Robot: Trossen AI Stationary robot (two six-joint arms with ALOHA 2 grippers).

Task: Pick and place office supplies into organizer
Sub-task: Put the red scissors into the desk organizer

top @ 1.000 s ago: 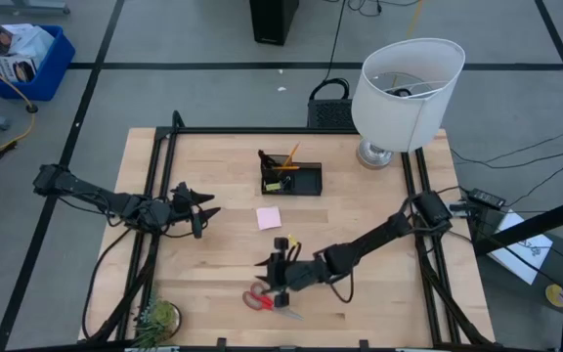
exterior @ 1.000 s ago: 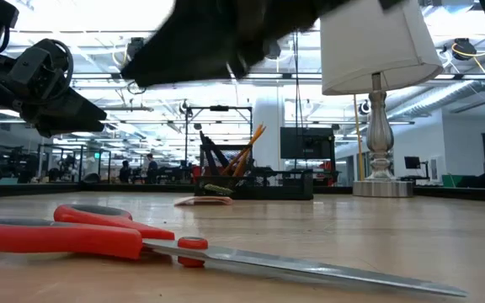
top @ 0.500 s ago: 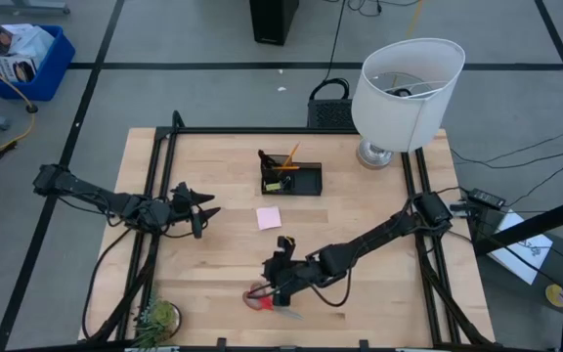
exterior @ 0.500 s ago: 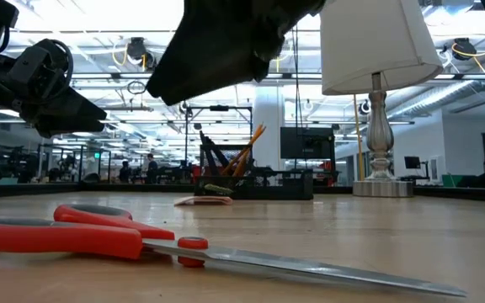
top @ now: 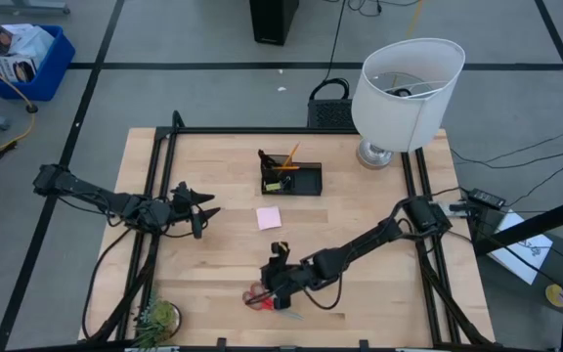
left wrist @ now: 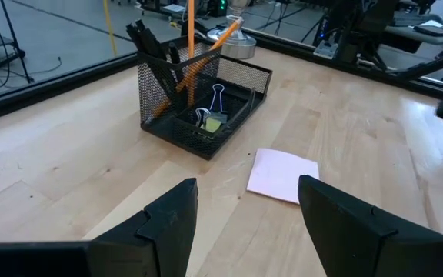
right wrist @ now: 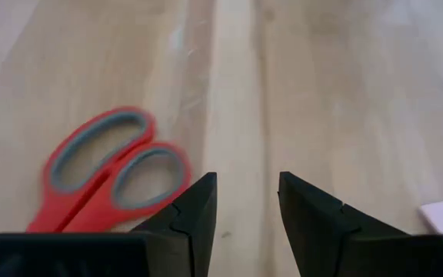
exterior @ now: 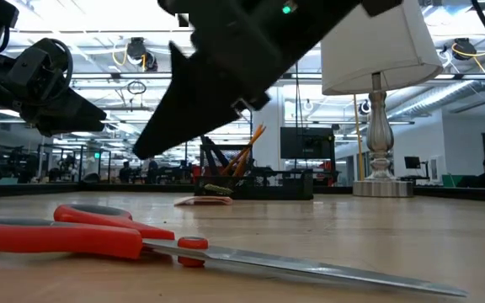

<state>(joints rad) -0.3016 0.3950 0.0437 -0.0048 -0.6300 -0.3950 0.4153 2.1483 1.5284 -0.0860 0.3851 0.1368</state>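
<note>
Scissors [top: 258, 298]: red-handled, flat on the table at lower centre of the high view; in the low view they lie across the lower left, blade pointing right.
Right gripper [top: 274, 293]: I see it low over the scissors at lower centre of the high view. Fingers [right wrist: 198, 211] stand apart with bare wood between them, nothing grasped. The handles sit just left of the fingers in the right wrist view.
Left gripper [top: 206, 205]: I see it above the table at left of centre in the high view, well apart from the scissors. Fingers [left wrist: 177, 219] spread, empty.
Organizer [top: 291, 176]: black mesh, upper centre of the high view. Pencils [left wrist: 202, 54] and pens [left wrist: 151, 45] stand in the tall cup; a clip [left wrist: 215, 96] lies in the low tray.
Pad [top: 269, 217]: pink, flat on the wood just below the organizer in the high view, apart from both grippers.
Lamp [top: 406, 90]: white shade, upper right of the high view.
Plant [top: 157, 319]: lower left corner of the table.
</note>
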